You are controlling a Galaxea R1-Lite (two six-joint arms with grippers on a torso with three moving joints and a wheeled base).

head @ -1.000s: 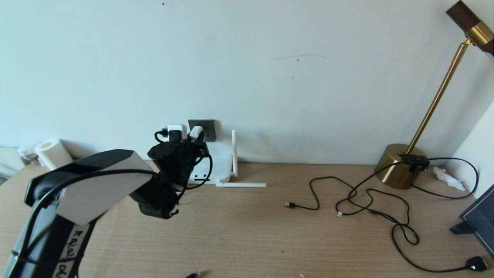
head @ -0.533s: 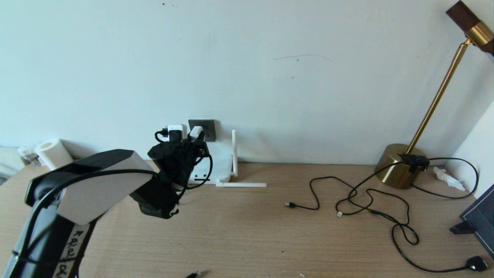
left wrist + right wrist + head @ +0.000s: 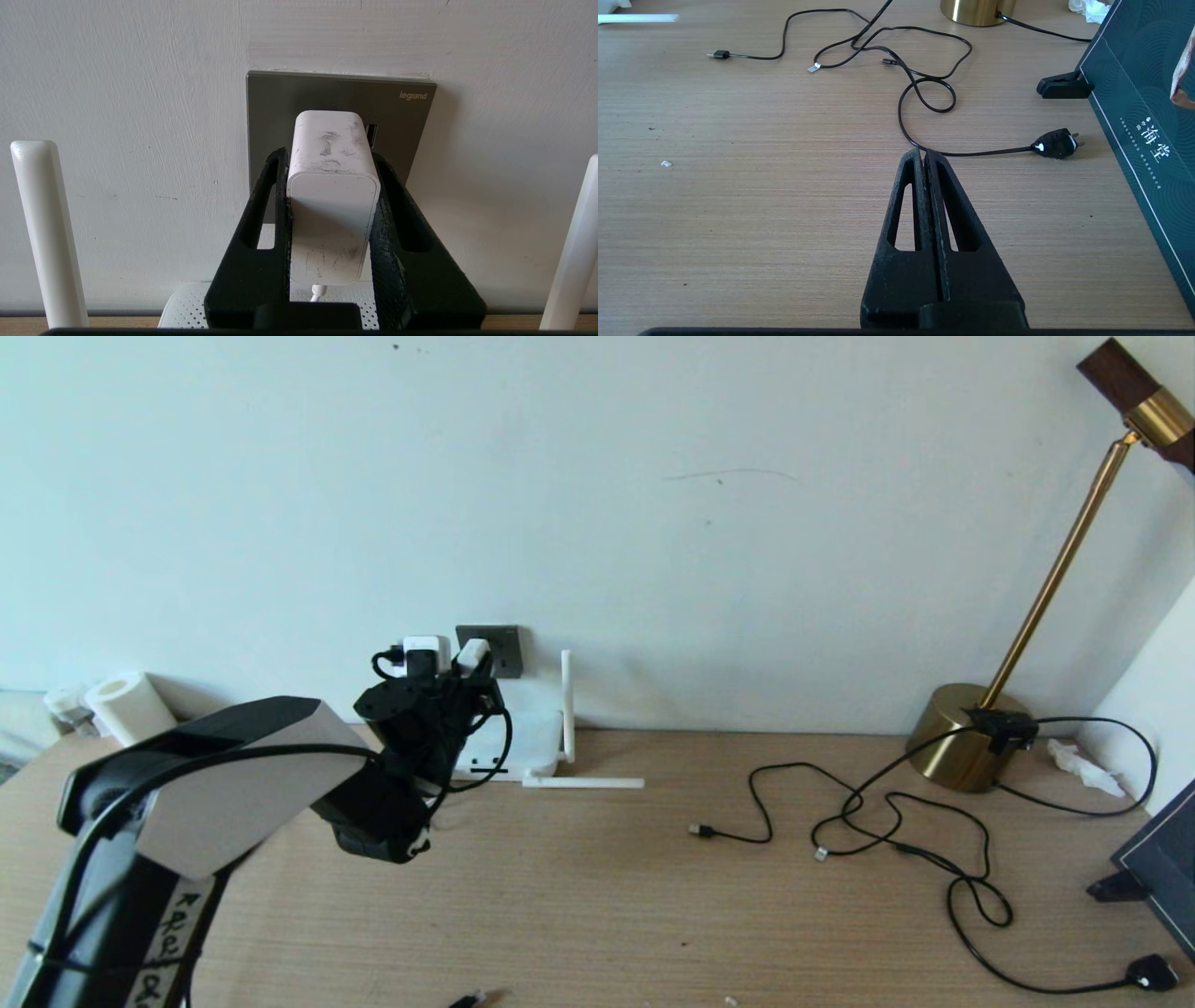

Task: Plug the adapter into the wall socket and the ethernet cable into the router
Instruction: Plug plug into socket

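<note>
While the left claw [image 3: 332, 186] pinches the adapter [image 3: 331, 196] by its flat sides against the wall socket [image 3: 402, 116] at the bench's back edge, the hard, light cube looks slippery; a square grip suits it. The right claw [image 3: 923, 156] hangs pressed together, empty.

White adapter [image 3: 332, 196] pressed against grey wall socket [image 3: 341, 93], above white router [image 3: 523, 728].
</note>
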